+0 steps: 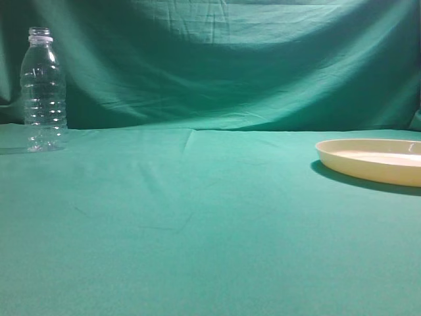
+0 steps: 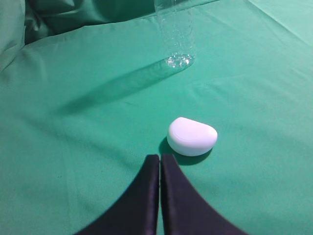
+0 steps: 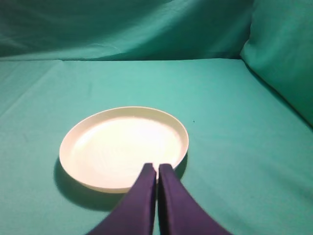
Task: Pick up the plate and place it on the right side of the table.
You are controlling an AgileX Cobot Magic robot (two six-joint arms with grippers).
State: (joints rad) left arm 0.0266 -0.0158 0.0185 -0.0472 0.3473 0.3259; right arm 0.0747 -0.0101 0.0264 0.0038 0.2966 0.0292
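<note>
The cream-yellow plate (image 1: 375, 161) lies flat on the teal-green table (image 1: 197, 217) at the right edge of the exterior view. It also shows in the right wrist view (image 3: 122, 147). There my right gripper (image 3: 157, 166) is shut and empty, and its tips appear over the plate's near right rim. I cannot tell whether they touch it. My left gripper (image 2: 160, 157) is shut and empty over the cloth. Neither gripper shows in the exterior view.
A clear plastic bottle (image 1: 44, 92) stands upright at the far left; its base shows in the left wrist view (image 2: 177, 39). A small white rounded object (image 2: 191, 136) lies just ahead of my left gripper. Green cloth backdrop (image 1: 230, 59) rises behind the table.
</note>
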